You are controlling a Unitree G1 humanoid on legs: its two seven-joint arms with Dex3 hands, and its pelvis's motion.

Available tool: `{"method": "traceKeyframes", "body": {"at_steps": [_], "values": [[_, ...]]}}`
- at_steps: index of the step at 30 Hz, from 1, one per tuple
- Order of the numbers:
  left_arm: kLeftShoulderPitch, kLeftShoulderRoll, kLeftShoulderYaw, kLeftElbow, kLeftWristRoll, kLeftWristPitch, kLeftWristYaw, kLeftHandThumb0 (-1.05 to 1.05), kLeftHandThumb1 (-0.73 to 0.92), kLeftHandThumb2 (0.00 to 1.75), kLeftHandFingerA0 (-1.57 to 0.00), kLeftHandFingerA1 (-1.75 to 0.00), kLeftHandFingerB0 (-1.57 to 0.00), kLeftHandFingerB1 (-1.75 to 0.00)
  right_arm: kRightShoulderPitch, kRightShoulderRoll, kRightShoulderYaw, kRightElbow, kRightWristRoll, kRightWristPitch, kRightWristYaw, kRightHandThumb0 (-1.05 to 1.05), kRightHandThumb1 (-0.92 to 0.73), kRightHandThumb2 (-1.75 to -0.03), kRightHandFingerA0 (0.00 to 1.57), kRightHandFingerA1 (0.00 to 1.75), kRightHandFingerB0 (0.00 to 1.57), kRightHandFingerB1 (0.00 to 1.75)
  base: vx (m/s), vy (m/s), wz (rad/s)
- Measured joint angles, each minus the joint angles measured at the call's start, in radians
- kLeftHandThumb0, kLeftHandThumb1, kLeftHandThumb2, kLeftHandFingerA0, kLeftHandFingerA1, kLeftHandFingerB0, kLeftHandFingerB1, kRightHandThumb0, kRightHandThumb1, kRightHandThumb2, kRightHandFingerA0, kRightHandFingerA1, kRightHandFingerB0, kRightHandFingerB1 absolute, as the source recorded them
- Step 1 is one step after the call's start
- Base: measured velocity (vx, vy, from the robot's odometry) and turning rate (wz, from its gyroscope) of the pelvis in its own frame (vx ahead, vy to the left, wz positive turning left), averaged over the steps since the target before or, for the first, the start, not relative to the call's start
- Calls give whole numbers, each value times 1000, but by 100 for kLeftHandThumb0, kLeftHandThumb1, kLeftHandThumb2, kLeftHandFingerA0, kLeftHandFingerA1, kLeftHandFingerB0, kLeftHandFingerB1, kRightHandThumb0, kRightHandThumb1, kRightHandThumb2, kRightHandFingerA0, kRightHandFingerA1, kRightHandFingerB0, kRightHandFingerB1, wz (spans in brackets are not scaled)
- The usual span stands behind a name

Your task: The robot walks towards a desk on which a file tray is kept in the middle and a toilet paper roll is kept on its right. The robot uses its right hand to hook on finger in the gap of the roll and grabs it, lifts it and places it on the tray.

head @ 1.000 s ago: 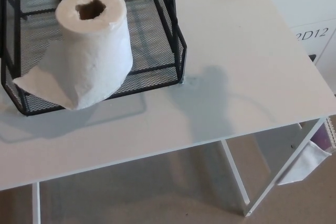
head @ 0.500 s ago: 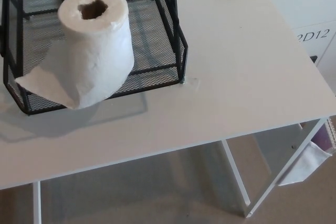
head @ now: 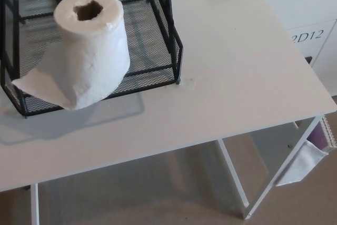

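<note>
One roll: we see a white toilet paper roll (head: 90, 51) standing upright in the upper left of the frame, its hollow core facing up.
Roll's place: it stands inside the black mesh file tray (head: 158, 35), toward the tray's front, on the mesh floor.
Loose end: we see a flap of paper hanging off the roll's lower left side and lying over the tray's front rail, near its lower left corner.
Tray: we find it on the white desk (head: 247, 72), filling the upper left of the frame and cut off by the top and left edges; a second wire tier shows at the top.
Desk: the right half of its top is bare, with a small mark just beside the tray's front right corner.
Hands: neither our left nor our right hand shows anywhere in the frame, so we cannot tell how their fingers stand.
Surroundings: a white cabinet marked "2D12" (head: 306, 36) sits at the right edge, and beige floor shows below the desk's white legs.
</note>
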State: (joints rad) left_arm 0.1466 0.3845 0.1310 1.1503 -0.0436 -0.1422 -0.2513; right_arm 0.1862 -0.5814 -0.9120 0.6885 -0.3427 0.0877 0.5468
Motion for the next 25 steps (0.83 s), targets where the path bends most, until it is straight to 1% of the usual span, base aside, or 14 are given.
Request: {"method": "traceKeyframes", "body": {"at_steps": [12,18,25], "values": [[94,36,16,18,0,-61,-15,-71,85,79,-37,-46,-28,-40,86,8,14,130,157,-129,-136,-57,-43,-80,46,78,1,53,0,0,0],[114,39,31,35,-1,-92,-25,-71,85,79,-37,-46,-28,-40,112,7,57,124,223,-170,-169,-57,-43,-80,46,78,1,53,0,0,0],[73,36,24,62,2,-97,-30,-71,85,79,-37,-46,-28,-40,163,6,75,80,283,-186,-199,-57,-43,-80,46,78,1,53,0,0,0]]}}
